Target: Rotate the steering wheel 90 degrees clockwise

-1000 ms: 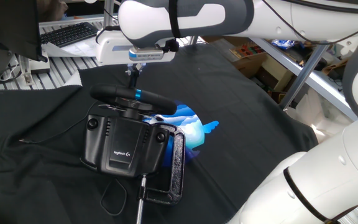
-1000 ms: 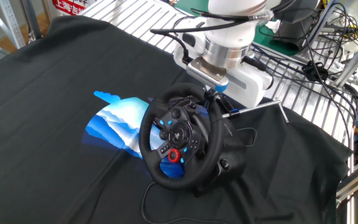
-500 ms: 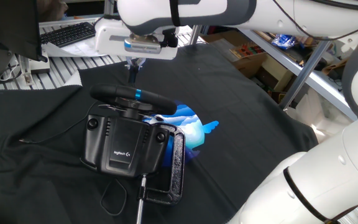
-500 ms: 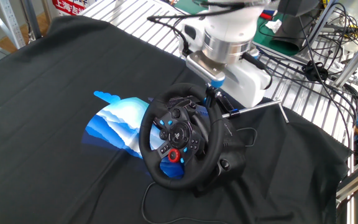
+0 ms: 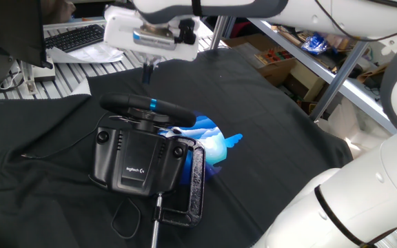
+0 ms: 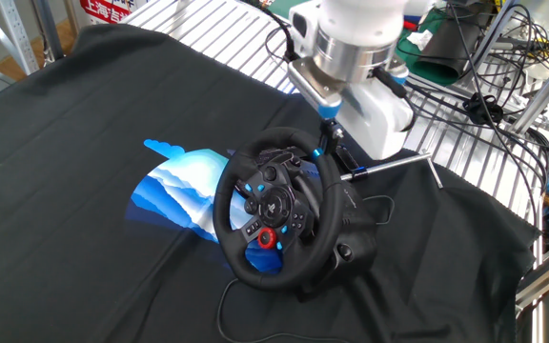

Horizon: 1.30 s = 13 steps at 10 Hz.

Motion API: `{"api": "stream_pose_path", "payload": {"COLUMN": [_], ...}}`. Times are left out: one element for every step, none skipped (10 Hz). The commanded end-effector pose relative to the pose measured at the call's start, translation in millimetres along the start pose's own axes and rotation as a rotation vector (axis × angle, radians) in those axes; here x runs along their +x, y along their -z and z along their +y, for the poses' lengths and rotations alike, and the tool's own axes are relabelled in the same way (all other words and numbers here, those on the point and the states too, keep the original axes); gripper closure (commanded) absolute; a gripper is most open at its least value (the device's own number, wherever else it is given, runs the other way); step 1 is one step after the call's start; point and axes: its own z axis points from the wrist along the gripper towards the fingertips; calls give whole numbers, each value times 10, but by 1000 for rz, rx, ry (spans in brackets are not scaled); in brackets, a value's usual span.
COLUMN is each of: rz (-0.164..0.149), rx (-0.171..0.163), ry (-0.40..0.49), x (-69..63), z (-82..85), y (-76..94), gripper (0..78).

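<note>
Above the steering wheel (image 5: 147,105), the gripper (image 5: 147,71) hovers clear.

The steering wheel (image 6: 276,205) has a matt black rim, rubbery-looking, with glossy coloured plastic buttons at the hub. Its Logitech base (image 5: 138,158) is smooth, slightly shiny black plastic. The C-clamp (image 5: 193,186) is dark metal. A soft, wrinkly black cloth (image 5: 267,117) covers the bench, and the robot arm's shells (image 5: 185,8) are glossy white plastic.

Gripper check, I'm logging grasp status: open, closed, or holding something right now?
Gripper: above the black round steering wheel, holding nothing; closed.
</note>
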Motion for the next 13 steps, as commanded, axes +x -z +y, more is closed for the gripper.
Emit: {"api": "stream_pose_path", "payload": {"rz": [-11,-30,-42,-40,-38,-45,-81,-124,-143,-134,-148,-175,-175], "rx": [25,47,47,49,48,48,69,193,243,164,144,153,153], "ry": [86,119,156,175,179,185,206,213,227,252,261,269,269], "x": [-116,-161,-226,-303,-388,-429,-494,-570,-614,-748,-803,-832,-832], "z": [53,29,-20,-71,-148,-189,-259,-350,-385,-450,-485,-536,-536], "y": [69,18,-21,-59,-121,-154,-195,-278,-338,-497,-560,-619,-619], "gripper": [764,764,764,764,764,764,764,764,764,764,764,764,764]}}
